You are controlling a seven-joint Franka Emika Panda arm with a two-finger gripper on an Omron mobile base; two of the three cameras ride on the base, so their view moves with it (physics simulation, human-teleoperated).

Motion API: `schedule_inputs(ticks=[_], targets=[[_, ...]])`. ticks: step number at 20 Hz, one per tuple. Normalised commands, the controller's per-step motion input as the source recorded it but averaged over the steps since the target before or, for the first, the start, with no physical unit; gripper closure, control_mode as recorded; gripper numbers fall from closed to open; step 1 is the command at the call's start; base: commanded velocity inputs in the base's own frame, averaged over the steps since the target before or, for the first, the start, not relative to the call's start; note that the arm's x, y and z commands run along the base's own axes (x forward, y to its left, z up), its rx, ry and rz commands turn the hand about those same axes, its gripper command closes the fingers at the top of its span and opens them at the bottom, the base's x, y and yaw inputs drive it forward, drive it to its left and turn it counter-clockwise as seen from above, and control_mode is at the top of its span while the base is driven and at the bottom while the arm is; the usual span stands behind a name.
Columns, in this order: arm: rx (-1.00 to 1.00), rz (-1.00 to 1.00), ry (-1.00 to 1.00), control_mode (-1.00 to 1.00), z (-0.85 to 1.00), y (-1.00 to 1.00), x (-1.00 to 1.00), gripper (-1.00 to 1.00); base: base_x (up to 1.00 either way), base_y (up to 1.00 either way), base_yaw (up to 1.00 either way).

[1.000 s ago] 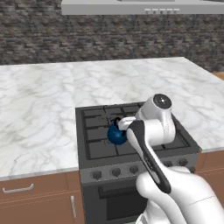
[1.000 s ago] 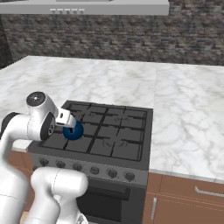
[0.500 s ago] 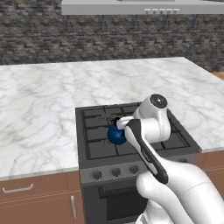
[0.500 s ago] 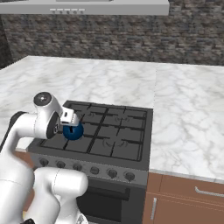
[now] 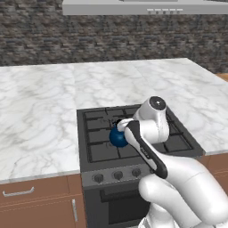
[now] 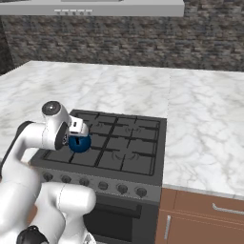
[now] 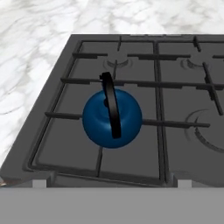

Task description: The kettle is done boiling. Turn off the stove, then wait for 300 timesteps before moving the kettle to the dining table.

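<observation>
The blue kettle (image 7: 112, 118) with its black arched handle stands on the front left burner of the stove (image 7: 175, 144); it also shows at the kettle (image 5: 117, 138) and the kettle (image 6: 79, 144). My gripper (image 7: 111, 183) hangs just above and in front of it, open wide, with nothing between the fingertips (image 7: 40, 183). From the base cameras the white hand sits right over the kettle. The stove's front knobs (image 5: 118, 175) lie below the hand. The dining table is out of view.
White marble counter (image 5: 40, 120) flanks the stove on both sides, and a stone wall (image 5: 89, 40) with a range hood (image 6: 95, 7) is behind. Brown cabinet drawers (image 6: 209, 209) sit under the counter. My own arm covers the stove's front right in the left base view.
The hand and elbow have eased slightly toward the kettle. The kettle has not moved and the jaws have stayed open.
</observation>
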Motion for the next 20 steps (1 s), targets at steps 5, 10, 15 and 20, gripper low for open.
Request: schedule_inputs(ticks=[5, 10, 15, 20], targets=[[0.00, 0.01, 0.00, -1.00, -0.10, 0.00, 0.16, -1.00, 0.00, 0.00, 0.00], [0.00, 0.00, 0.00, -1.00, -0.11, 0.05, 0.13, -1.00, 0.00, 0.00, 0.00], [0.00, 0.00, 0.00, -1.00, -0.12, 0.06, 0.12, -1.00, 0.00, 0.00, 0.00], [0.00, 0.00, 0.00, -1.00, -0.10, 0.03, 0.10, -1.00, 0.00, 0.00, 0.00]])
